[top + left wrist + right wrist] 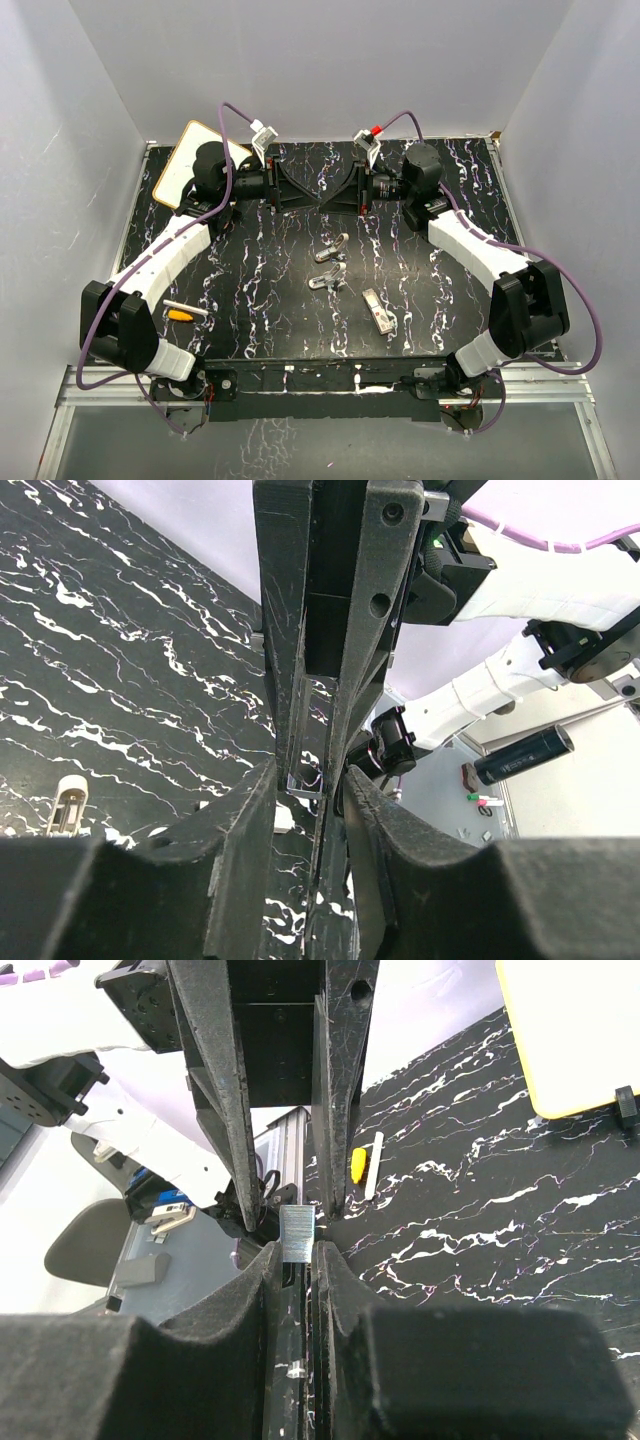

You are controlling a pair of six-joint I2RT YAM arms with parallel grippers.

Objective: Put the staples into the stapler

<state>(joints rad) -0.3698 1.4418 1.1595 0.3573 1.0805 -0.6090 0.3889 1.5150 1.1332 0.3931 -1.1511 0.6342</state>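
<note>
My two grippers meet tip to tip above the back middle of the table. My right gripper (340,189) (297,1250) is shut on a short silvery strip of staples (297,1234) that sticks out past its fingertips. My left gripper (300,189) (307,785) is open, its fingertips either side of the strip's end (306,781) with a gap on each side. A small silvery stapler-like piece (327,279) and a second one (330,247) lie at mid-table. The whitish-grey staple box (378,311) lies to their right, and also shows in the left wrist view (65,806).
An orange stick (180,315) and a white stick (187,307) lie at the front left; they also show in the right wrist view (358,1163). A yellow-edged white board (195,152) (570,1030) leans at the back left corner. Grey walls enclose the table.
</note>
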